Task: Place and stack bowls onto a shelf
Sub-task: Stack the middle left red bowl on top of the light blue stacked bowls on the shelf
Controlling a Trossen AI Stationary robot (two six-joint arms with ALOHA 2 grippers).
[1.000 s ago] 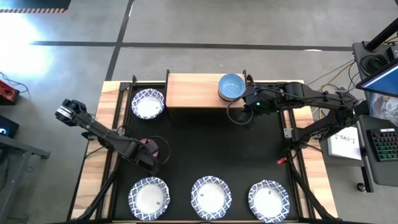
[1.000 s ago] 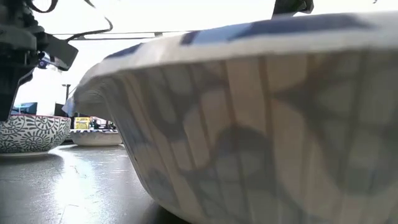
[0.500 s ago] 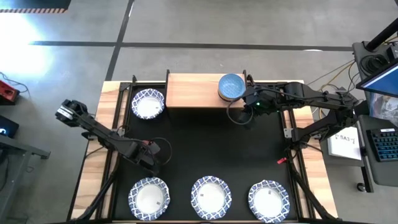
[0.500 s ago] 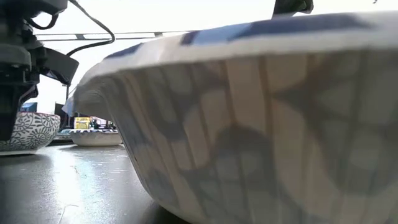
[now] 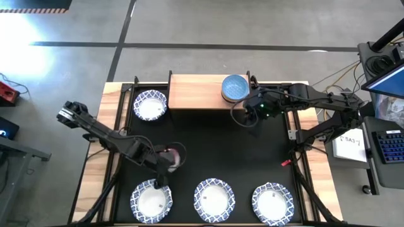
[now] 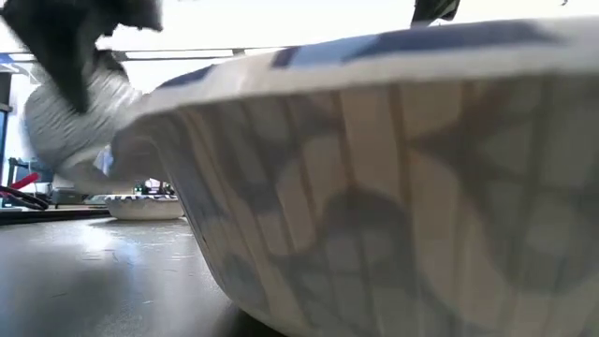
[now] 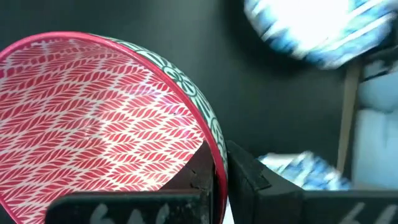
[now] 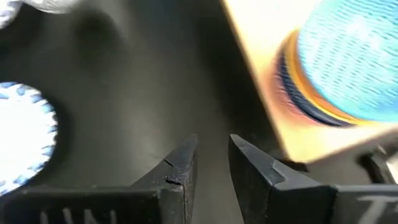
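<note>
We see left end effector clamped on red bowl rim alone; thin pinch, bowl could tilt, slip. Right end effector slightly apart, empty, beside shelf.

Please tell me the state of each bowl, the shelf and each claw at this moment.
red bowl: gripped at its rim, lifted
left claw: shut on red bowl
blue bowl: resting on shelf
shelf: carries a stack of bowls, the blue one on top
white bowls: four, on the mat
right claw: empty, beside shelf

Blue bowl on shelf
</note>
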